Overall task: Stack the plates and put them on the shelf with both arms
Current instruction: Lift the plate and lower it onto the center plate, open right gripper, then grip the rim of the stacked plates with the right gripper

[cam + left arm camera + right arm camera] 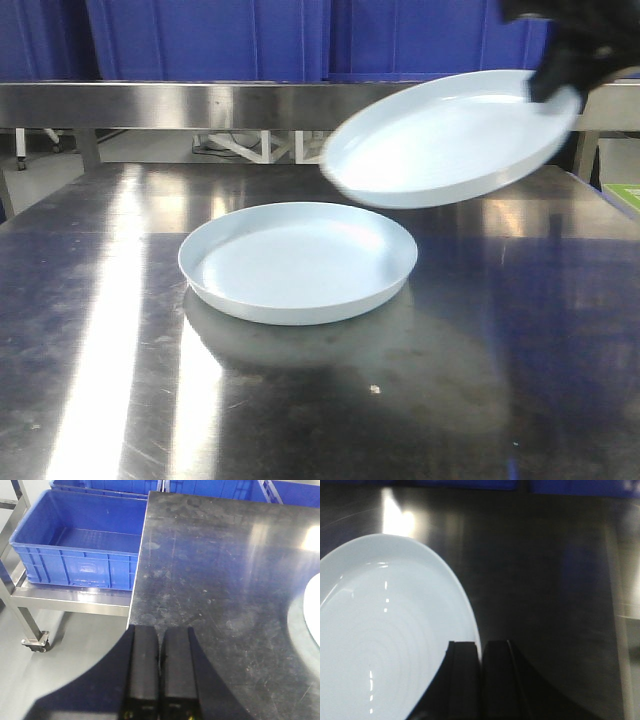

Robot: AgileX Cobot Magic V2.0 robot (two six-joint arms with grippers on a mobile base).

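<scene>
One pale blue-white plate lies flat on the steel table near its middle. A second plate hangs tilted in the air above and to the right of it, blurred. My right gripper is shut on that plate's far right rim; in the right wrist view the rim of the held plate runs between the closed fingers of the right gripper. My left gripper is shut on nothing, low over the table's left front corner. A sliver of the lying plate shows at the right edge there.
Blue plastic crates sit on a wheeled steel rack left of the table. A steel rail and blue panels run behind the table. The table's left edge drops to the floor.
</scene>
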